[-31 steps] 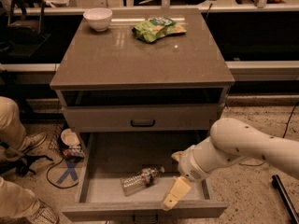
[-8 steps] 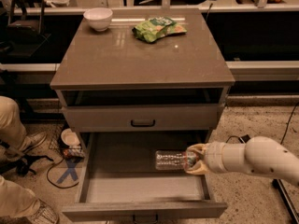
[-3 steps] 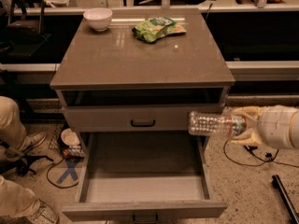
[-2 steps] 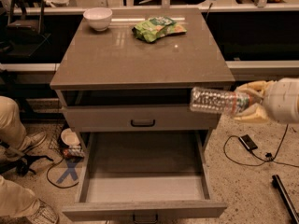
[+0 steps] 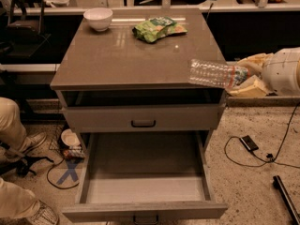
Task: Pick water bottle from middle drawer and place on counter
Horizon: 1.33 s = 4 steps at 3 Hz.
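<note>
The water bottle is clear and ribbed with a colourful label band near its neck. It lies sideways in the air at the counter's right front corner, base pointing left. My gripper is shut on the water bottle's neck end, coming in from the right at counter height. The counter is a glossy grey-brown slab on top of the cabinet. The middle drawer is pulled fully out below, with a pale floor and nothing in it.
A white bowl stands at the counter's back left. A green snack bag lies at the back middle. A shut grey drawer front with a black loop handle sits above the open drawer. A person's legs are at the left; cables lie on the floor at right.
My gripper took the bottle from the drawer floor, lifted it out to the right, and has risen with it to counter height. The drawer now holds nothing.
</note>
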Motion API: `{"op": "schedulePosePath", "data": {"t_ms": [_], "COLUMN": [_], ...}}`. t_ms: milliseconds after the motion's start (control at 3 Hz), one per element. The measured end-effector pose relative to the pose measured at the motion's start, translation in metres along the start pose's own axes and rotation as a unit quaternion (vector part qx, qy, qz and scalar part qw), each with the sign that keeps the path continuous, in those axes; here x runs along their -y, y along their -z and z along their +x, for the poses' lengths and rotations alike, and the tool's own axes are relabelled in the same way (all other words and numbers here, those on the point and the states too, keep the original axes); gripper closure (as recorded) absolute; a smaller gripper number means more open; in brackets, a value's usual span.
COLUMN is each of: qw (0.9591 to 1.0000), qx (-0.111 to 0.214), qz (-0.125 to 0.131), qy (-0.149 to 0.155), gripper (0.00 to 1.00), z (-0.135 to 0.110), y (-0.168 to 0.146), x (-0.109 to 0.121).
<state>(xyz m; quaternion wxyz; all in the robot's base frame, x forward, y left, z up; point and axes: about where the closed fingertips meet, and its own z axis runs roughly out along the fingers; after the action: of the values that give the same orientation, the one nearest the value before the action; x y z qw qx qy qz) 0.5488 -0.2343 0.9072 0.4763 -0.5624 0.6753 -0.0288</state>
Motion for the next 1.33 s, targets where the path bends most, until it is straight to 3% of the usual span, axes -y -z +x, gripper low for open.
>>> {"op": "schedulePosePath", "data": {"t_ms": [333, 667, 1000, 1333], "qw": [0.9999, 0.9986, 0.9925, 0.9782], "qx": [0.002, -0.005, -0.011, -0.003], "qz": [0.000, 0.004, -0.006, -0.038], "qy": [-0.015, -0.052, -0.121, -0.204], "gripper": [1.00, 1.00, 1.00, 1.00], "z": [-0.002, -0.001, 0.000, 0.001], "y": [-0.019, -0.045, -0.080, -0.133], "x": [0.014, 0.046, 0.078, 0.104]}}
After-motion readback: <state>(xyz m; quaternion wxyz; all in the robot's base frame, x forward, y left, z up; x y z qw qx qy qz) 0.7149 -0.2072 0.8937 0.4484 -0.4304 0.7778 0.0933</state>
